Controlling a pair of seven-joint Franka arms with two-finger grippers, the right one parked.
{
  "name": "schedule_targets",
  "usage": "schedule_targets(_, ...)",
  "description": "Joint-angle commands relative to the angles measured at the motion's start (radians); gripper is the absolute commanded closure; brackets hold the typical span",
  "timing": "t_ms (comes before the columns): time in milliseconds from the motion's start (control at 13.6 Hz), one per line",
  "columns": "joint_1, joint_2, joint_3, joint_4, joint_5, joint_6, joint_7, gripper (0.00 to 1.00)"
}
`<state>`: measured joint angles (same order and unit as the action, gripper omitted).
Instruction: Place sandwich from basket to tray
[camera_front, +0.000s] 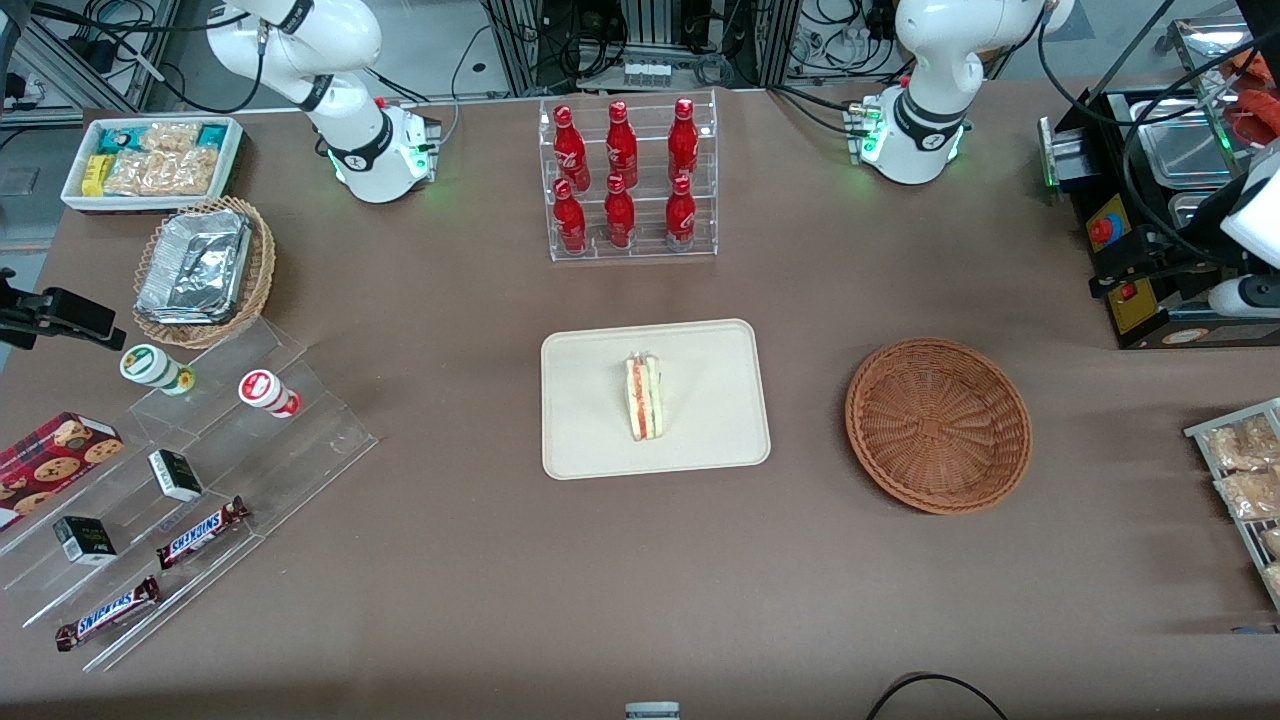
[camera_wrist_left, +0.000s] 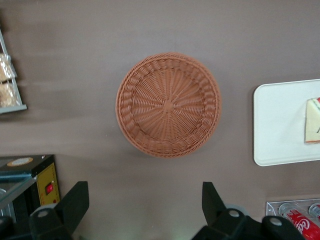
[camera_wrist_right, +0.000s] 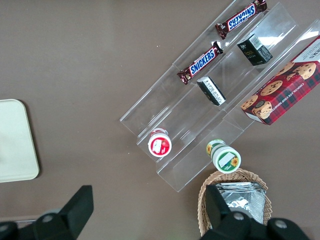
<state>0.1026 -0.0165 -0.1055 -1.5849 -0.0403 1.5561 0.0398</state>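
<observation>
The sandwich (camera_front: 645, 398) lies mid-tray (camera_front: 590, 440); the end effector (camera_wrist_left: 145, 202) hangs wide open, holding nothing, above the basket (camera_wrist_left: 168, 105).

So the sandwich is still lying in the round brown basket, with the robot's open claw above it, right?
Not quite. The sandwich lies on the tray, as the front view shows. The basket holds nothing, and the left wrist view shows the open gripper above it.
</observation>
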Motion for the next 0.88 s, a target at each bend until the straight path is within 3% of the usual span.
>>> schedule_targets(0, -0.027, 0.017, 0.004, 0.057, 0.005, -0.019, -0.001, 0.0)
schedule_targets(807, -0.072, 0.075, 0.056, 0.131, 0.028, -0.018, 0.011, 0.0)
